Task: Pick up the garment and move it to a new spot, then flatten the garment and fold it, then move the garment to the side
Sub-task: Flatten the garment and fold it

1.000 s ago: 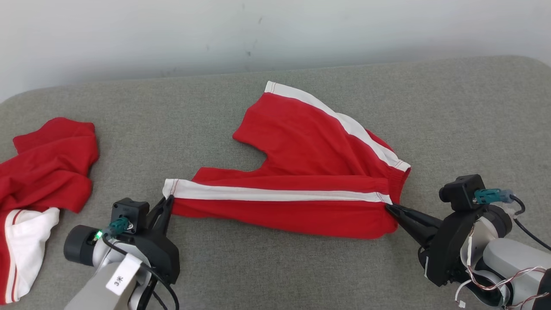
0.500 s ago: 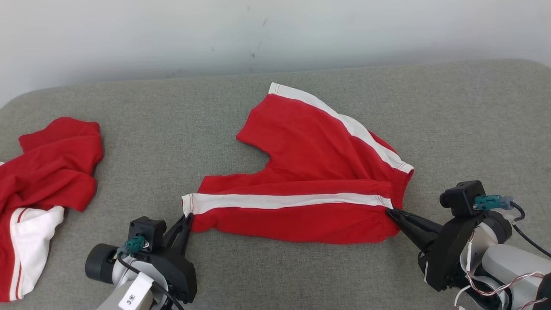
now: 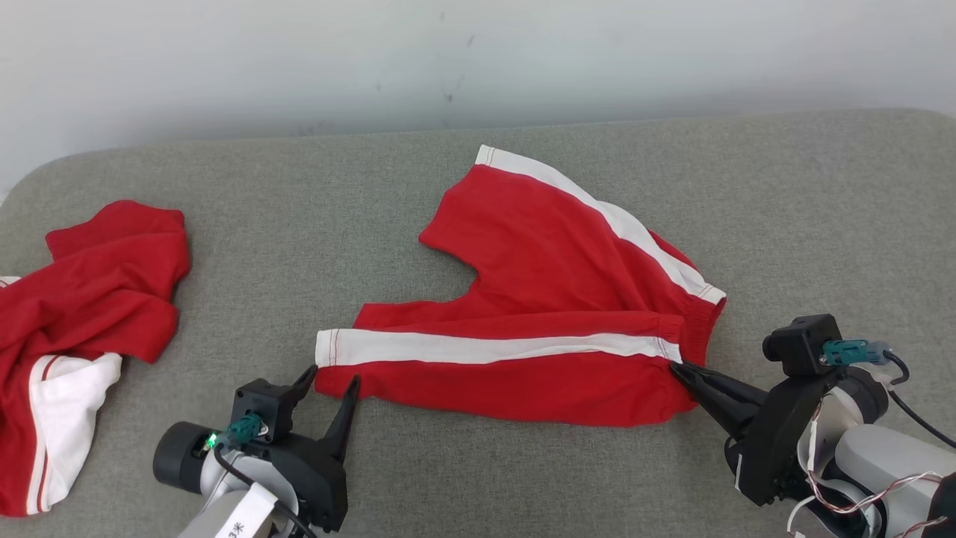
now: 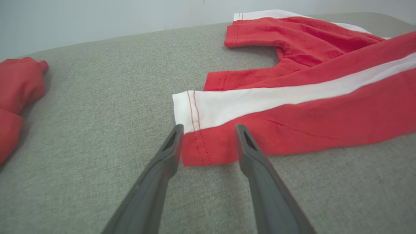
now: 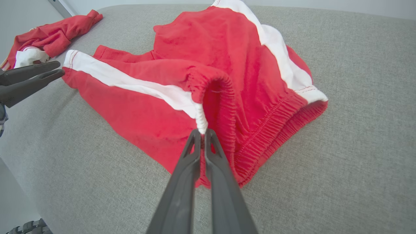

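**Left hand off the hem, right still clamped**

Change vs half a second back: the left hand (image 3: 331, 376) was pinched on the leg hem (image 3: 328, 348) of the shorts (image 3: 538, 291). It is now released, fingers spread, tips either side of the hem's near corner. The hem lies on the surface (image 3: 299, 224), in the same place relative to the rest of the shorts. The right hand (image 3: 676, 365) is unchanged, clenched on the waistband (image 3: 698, 317) at the end of the white stripe (image 3: 485, 346). The head camera drifted a little: the whole picture slid, not the cloth.

Shorts location: middle of the surface. The near leg is stretched left-right between the two hands, the far leg angled off toward the wall (image 3: 299, 60). A second garment (image 3: 89, 291), red and white, is bunched at the surface's left edge, well apart.

Per view:
- Left wrist: the fingers (image 4: 162, 162) flank the red corner of the hem, just below the stripe. Hem stitching is readable. Can't tell if the tips touch the cloth.
- Right wrist: the fingers are closed right at the stripe's end, with that bit lifted off the surface. The waist opening gapes and the elastic gathers are clear, detail the head view flattens out. The left hand's spread fingers sit at this view's left edge.
- Head: both hands and both garments in one picture.
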{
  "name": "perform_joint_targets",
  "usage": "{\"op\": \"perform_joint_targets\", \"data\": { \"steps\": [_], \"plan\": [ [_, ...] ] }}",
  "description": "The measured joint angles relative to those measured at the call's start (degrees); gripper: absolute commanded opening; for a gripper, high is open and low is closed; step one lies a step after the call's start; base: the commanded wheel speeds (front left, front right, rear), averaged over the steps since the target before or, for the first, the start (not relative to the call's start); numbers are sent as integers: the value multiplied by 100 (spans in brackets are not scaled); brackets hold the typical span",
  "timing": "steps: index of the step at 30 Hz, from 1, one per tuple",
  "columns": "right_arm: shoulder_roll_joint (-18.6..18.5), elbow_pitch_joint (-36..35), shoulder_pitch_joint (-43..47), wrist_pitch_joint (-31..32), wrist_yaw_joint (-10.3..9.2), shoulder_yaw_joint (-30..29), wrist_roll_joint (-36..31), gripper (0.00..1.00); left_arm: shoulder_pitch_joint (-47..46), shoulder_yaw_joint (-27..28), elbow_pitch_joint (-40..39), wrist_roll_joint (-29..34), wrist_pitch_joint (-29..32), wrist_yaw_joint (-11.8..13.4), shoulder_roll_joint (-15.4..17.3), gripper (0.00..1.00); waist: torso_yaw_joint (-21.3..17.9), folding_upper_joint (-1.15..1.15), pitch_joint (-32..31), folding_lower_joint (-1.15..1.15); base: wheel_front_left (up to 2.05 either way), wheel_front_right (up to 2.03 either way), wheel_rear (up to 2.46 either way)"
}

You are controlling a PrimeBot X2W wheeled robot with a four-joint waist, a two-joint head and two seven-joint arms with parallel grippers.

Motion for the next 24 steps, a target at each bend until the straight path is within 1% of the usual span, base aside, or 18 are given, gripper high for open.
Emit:
{"op": "perform_joint_targets", "data": {
  "steps": [1, 3, 5, 6, 7, 8, 9, 12, 14, 18, 19, 21, 22, 24],
  "plan": [
    [8, 1, 0, 0, 1, 3, -1, 0, 25, 0, 0, 0, 8, 0, 2, 83, 4, 0, -1, 0, 0, 0, 0],
    [22, 3, 0, 1, 2, 10, -1, 0, 58, 7, 2, -8, 8, 0, 11, 83, 8, 0, -1, 0, 0, 0, 0],
    [35, 9, -1, 1, 3, 16, -27, 0, 55, 11, 14, -7, 58, 1, 15, 80, 7, 0, -1, 0, 0, 0, 0],
    [38, 12, -1, 1, 4, 20, -31, 0, 55, 33, 25, -9, 62, 7, 15, 81, 6, 0, -1, 0, 0, 0, 0],
    [41, 13, -1, 1, 11, 22, -31, 0, 52, 43, 42, -9, 78, 7, 26, 85, 2, 0, -1, 0, 0, 0, 0],
    [43, 13, -2, 1, 11, 23, -31, 0, 52, 47, 59, -9, 87, 7, 46, 87, -3, 0, 0, 0, 0, 0, 0],
    [44, 14, -2, 2, 11, 25, -31, 0, 52, 66, 82, -12, 100, 8, 64, 92, -10, 0, 1, 0, 0, 0, 0],
    [45, 16, -2, 2, 21, 32, -32, 0, 37, 103, 112, -32, 125, 27, 93, 91, -32, 0, 4, 0, 0, 0, 0],
    [45, 24, -2, 2, 30, 32, -32, 0, 26, 114, 112, -47, 133, 34, 91, 87, -48, 0, 9, 0, 0, 0, 0],
    [44, 32, -5, 4, 53, 33, -32, 0, -3, 127, 143, -59, 152, 7, 91, 87, -85, 0, 22, 0, 0, 0, 0],
    [44, 33, -5, 4, 53, 33, -32, 0, -19, 132, 157, -66, 162, -1, 89, 85, -94, 0, 26, 0, 0, 0, 0],
    [45, 35, -8, 4, 53, 33, -32, 0, -66, 140, 179, -67, 202, -2, 89, 77, -115, 0, 32, 0, 0, 0, 0],
    [45, 34, -8, 4, 53, 33, -32, 0, -71, 145, 182, -77, 202, -2, 87, 48, -125, 0, 35, 0, 0, 0, 0],
    [45, 34, -8, 4, 53, 33, -32, 0, -71, 145, 205, -156, 203, -3, 81, 31, -142, 0, 39, 0, 0, 0, 0]
  ]
}}
